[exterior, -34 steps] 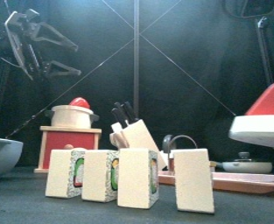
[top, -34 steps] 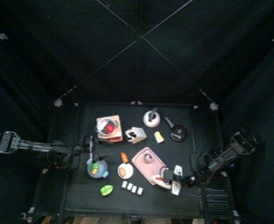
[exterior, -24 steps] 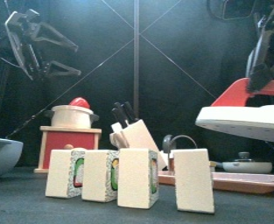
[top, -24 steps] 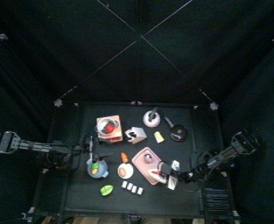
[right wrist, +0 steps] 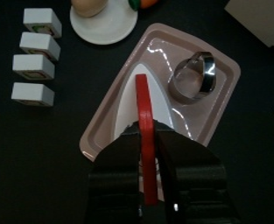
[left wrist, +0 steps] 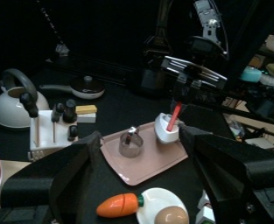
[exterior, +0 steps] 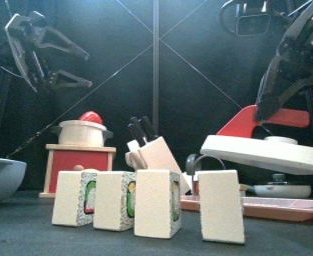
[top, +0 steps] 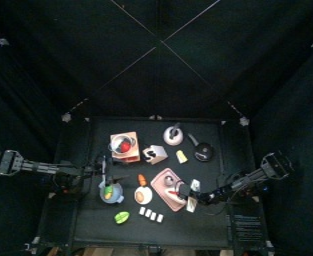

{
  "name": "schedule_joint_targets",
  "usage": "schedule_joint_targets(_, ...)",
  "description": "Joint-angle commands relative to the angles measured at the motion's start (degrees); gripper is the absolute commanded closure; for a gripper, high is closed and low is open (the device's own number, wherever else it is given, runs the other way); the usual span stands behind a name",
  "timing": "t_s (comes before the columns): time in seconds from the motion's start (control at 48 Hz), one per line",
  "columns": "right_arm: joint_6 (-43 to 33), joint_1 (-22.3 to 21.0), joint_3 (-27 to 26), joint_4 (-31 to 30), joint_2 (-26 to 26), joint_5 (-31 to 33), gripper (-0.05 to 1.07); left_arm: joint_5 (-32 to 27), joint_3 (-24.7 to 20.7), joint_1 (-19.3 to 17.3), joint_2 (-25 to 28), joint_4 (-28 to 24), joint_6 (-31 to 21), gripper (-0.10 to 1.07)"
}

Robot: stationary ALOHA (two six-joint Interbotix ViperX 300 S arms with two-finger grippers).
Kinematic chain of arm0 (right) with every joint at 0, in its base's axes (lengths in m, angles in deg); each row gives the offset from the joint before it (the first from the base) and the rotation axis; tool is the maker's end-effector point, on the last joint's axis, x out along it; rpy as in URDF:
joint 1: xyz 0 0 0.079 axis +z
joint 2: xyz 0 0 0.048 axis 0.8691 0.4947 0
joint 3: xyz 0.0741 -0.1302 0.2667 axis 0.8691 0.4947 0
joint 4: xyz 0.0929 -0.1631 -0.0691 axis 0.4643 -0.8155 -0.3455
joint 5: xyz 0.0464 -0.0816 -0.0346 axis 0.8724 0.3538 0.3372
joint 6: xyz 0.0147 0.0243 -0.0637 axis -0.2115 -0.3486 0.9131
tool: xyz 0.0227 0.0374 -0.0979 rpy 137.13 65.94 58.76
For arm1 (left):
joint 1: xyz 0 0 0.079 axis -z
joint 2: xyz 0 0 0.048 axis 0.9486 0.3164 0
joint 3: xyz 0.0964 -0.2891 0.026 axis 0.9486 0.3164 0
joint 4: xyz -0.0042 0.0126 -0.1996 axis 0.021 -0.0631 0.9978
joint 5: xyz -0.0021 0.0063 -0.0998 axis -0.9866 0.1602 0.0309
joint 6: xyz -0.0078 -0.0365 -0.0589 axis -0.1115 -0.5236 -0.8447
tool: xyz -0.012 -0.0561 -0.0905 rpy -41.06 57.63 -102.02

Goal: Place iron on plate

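Observation:
The iron (exterior: 259, 152) is a white toy with a red handle (right wrist: 143, 109). My right gripper (exterior: 274, 100) is shut on that handle and holds the iron in the air, tilted, over the pink rectangular plate (right wrist: 174, 48). In the top view the iron (top: 191, 201) is over the plate's (top: 167, 184) right end. A small silver metal ring sits on the plate. The left wrist view shows the iron (left wrist: 171, 128) over the plate's (left wrist: 151, 166) far edge. My left gripper (exterior: 45, 55) hangs open, high at the left.
A row of sushi blocks (exterior: 145, 203) stands at the table's front. A white round plate (right wrist: 101, 26) with an egg and a carrot (left wrist: 119, 204) lie near the pink plate. Behind are a knife block (exterior: 155, 152), a red-and-wood grinder (exterior: 81, 150), a kettle (left wrist: 17, 96) and a grey bowl (exterior: 1, 178).
My right arm has carried the iron a little leftward at the same height, above the pink plate. The left arm has not moved.

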Motion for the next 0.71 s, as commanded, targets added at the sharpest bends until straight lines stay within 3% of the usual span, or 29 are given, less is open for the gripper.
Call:
schedule_joint_targets(0.0,1.4,-0.5,-1.6,0.0,0.4,-1.1,0.65,0.3,-0.7,0.0,0.1,0.0,0.1,-0.05)
schedule_joint_targets(0.542,3.0,-3.1,-1.9,1.0,3.9,-1.7,0.63,0.3,-0.6,0.0,0.0,0.0,0.1,-0.05)
schedule_joint_targets(0.688,3.0,-3.5,-2.0,1.0,4.4,-2.0,0.58,0.2,-0.7,0.0,0.0,0.0,0.1,-0.05)
